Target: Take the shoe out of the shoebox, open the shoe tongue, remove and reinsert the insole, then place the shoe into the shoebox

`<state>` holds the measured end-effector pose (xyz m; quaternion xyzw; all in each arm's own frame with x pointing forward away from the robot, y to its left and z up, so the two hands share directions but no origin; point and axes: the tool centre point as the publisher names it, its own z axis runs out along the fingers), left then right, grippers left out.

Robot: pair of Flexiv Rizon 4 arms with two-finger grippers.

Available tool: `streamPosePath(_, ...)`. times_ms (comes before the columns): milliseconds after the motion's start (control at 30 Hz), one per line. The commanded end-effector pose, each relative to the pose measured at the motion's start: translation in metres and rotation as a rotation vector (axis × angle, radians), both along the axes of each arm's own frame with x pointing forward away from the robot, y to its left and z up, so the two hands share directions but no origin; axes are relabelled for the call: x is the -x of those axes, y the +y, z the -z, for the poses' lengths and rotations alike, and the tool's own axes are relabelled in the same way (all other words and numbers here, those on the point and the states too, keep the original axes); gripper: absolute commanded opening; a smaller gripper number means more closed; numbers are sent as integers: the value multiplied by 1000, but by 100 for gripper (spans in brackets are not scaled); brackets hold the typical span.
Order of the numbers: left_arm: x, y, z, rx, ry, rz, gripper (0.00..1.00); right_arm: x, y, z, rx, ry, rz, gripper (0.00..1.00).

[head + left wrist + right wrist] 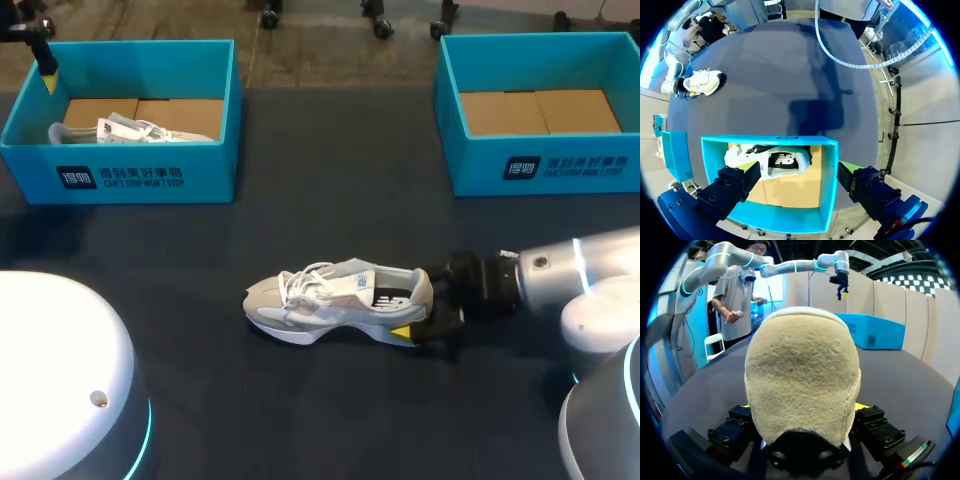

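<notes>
Closest to us, the shoe's [802,370] fuzzy beige heel is filling the space ahead of our right gripper [805,407]. Its two yellow-tipped fingers are pressing on the heel from either side, so we are judging them to be pinching it rather than merely flanking it. From above, the shoe is standing upright on its sole on the dark table [330,180], toe pointing toward our left side, well apart from both boxes and nearer to us than either. Our left gripper [797,167] is hanging above the left shoebox [830,185] with its fingers spread wide and touching nothing. A second shoe [767,160] is lying inside that box, while the right shoebox [540,165] is showing its brown cardboard floor. We are expecting the shoe to handle as a light thing, with a thick sole that looks springy yet fairly stiff, a soft upper that is easily crushed, and floppy laces and tongue. The heel is probably the firmest part of the upper and is looking like a sound place to hold. For the tongue we are thinking of taking its free top edge, above the laces. For the insole, thin and bendy by our guess, we are thinking of the rim at the heel end.
</notes>
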<state>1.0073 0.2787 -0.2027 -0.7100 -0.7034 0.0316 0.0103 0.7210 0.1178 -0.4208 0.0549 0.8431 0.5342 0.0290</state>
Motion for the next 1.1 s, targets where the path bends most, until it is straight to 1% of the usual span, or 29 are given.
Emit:
streamPosePath(33, 2, 0, 0, -1, -4, 1, 100, -3, 4, 1, 4, -1, -2, 0)
streamPosePath(500, 2, 0, 0, -1, -4, 1, 100, -6, -7, -2, 17, -11, -35, 0)
streamPosePath(633, 2, 0, 0, -1, -4, 1, 100, -7, -7, 0, 20, -8, -39, 0)
streamPosePath(700, 2, 0, 0, -1, -4, 1, 100, -6, -7, 2, 27, -25, -41, 0)
streamPosePath(1100, 2, 0, 0, -1, -4, 1, 100, -6, -7, 2, 27, -25, -41, 0)
